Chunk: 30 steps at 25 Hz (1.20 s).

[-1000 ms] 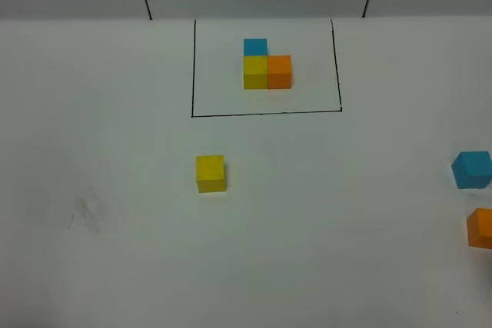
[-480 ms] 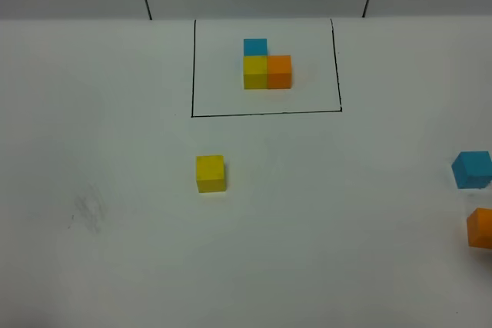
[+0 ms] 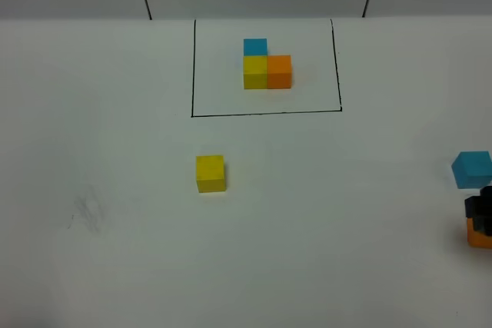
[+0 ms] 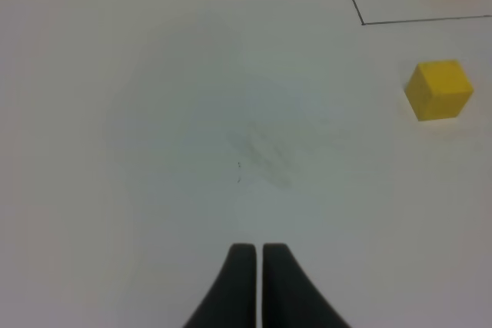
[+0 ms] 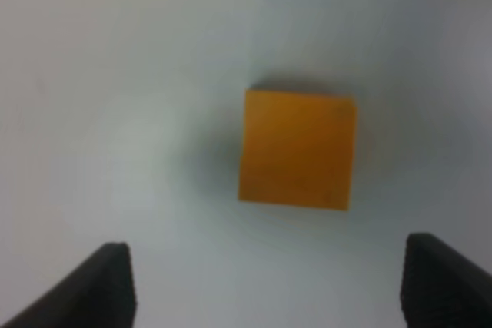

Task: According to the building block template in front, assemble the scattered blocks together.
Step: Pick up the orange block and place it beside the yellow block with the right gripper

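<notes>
Right gripper (image 5: 273, 266), fingers spread wide, is hanging over the small matte orange cube (image 5: 297, 149) on the white desk's (image 3: 346, 228) right side, apparently lining up a grasp; left gripper (image 4: 254, 255), fingers pressed together, is idling aside.

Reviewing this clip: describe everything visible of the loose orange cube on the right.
The loose orange cube is small, matte, plain-faced and sharp-edged. It sits flat on the white table, at the high view's right edge, partly cut off there, just nearer than the loose blue cube. The right end effector hangs over it, open, its fingers clear of the cube's sides; only the table touches it.
</notes>
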Available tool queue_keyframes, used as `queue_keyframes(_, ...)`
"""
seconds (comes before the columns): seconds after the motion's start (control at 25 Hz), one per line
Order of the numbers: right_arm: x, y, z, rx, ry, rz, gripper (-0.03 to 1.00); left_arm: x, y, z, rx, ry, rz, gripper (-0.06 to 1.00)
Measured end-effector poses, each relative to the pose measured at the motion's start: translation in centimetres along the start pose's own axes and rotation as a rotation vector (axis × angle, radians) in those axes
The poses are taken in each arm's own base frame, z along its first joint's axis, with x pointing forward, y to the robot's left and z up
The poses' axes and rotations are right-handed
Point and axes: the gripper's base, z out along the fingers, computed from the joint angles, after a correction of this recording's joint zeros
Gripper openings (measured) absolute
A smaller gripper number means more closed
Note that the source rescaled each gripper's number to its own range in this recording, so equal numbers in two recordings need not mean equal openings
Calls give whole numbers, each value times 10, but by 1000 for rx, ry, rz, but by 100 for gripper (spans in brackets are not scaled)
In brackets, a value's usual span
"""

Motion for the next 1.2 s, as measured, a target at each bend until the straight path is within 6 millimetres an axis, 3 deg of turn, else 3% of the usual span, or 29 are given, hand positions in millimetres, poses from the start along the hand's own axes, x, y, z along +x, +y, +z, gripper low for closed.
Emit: queue_keyframes(1.2,-9,-3,73,56,119,-42,80,0,0,0,0,0,0,0)
